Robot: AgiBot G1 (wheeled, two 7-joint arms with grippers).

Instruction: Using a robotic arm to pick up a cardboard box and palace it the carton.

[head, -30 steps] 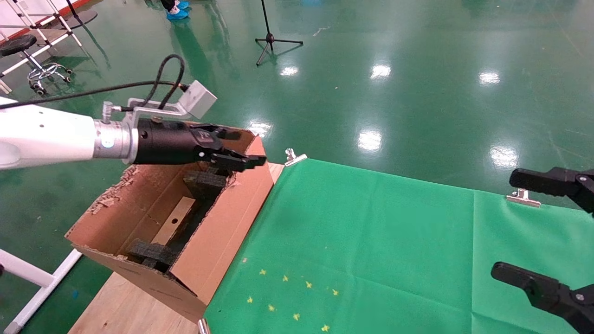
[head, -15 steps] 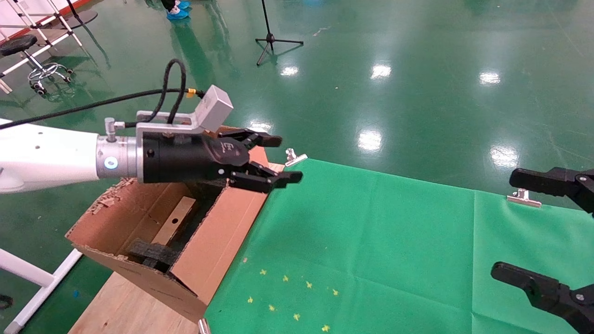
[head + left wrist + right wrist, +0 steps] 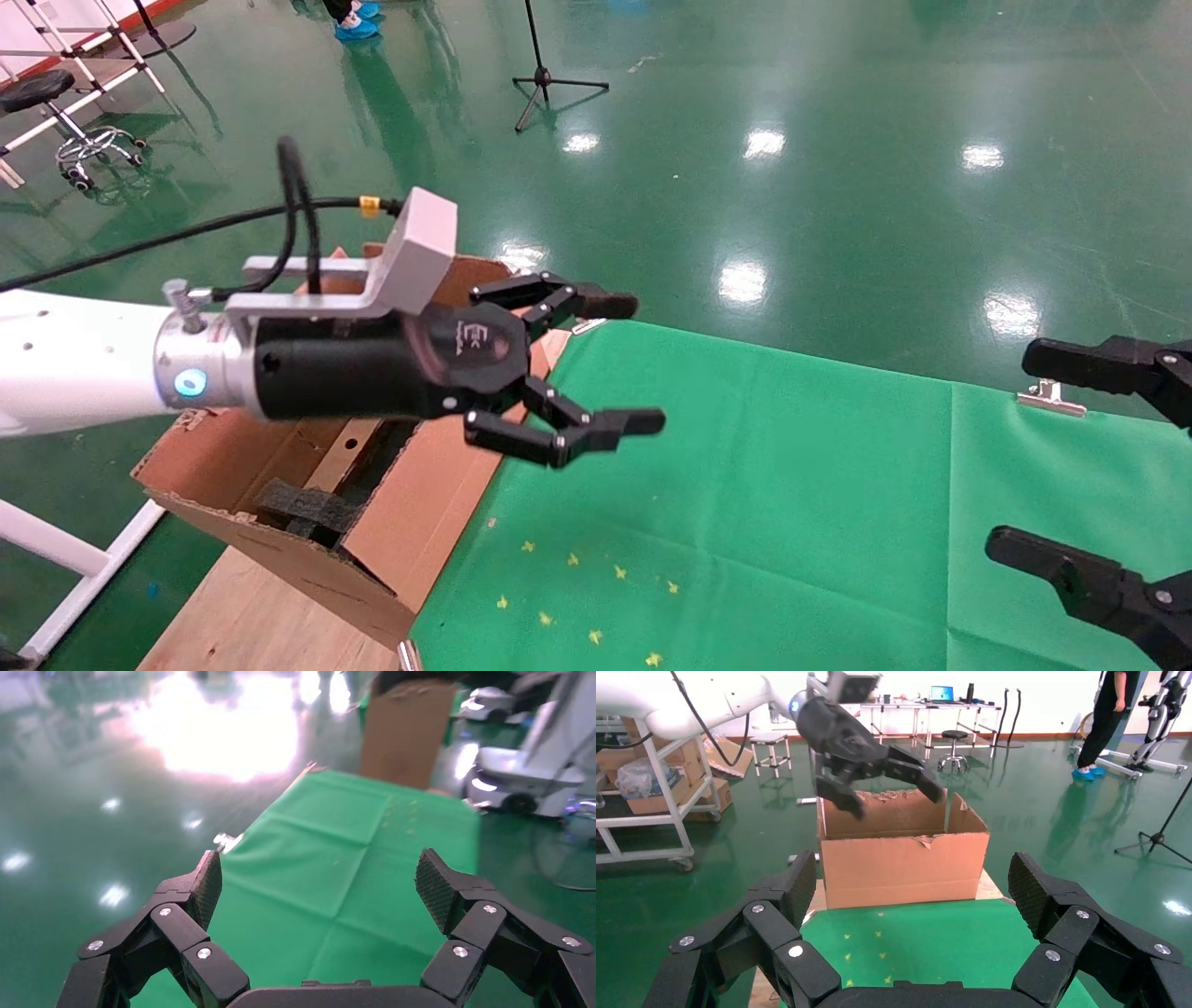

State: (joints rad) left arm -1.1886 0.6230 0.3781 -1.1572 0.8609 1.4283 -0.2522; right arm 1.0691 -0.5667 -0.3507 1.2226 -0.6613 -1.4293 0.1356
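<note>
My left gripper [image 3: 643,363], on the white arm, is open and empty. It hangs in the air over the far left edge of the green cloth [image 3: 745,466], just right of the carton [image 3: 438,485]. The carton is a long brown box with torn flaps and black foam [image 3: 303,508] inside. A flat tan cardboard piece [image 3: 354,436], seemingly the cardboard box, lies in the carton, partly hidden behind the gripper. The left wrist view shows wide jaws [image 3: 320,881] over bare cloth. The right wrist view shows the carton [image 3: 905,867] and the left gripper [image 3: 891,776] above it. My right gripper [image 3: 1020,452] is open and parked at the right.
The cloth is held to the table by metal clips [image 3: 1048,396]. Bare wooden tabletop [image 3: 251,615] shows under the carton. A white rack leg [image 3: 65,568] stands at the left. A tripod [image 3: 545,79] and a stool [image 3: 42,93] stand on the green floor beyond.
My left gripper has moved from above the carton's far end to the right and nearer, out over the cloth edge. Its jaws have stayed wide open. The right gripper has not moved.
</note>
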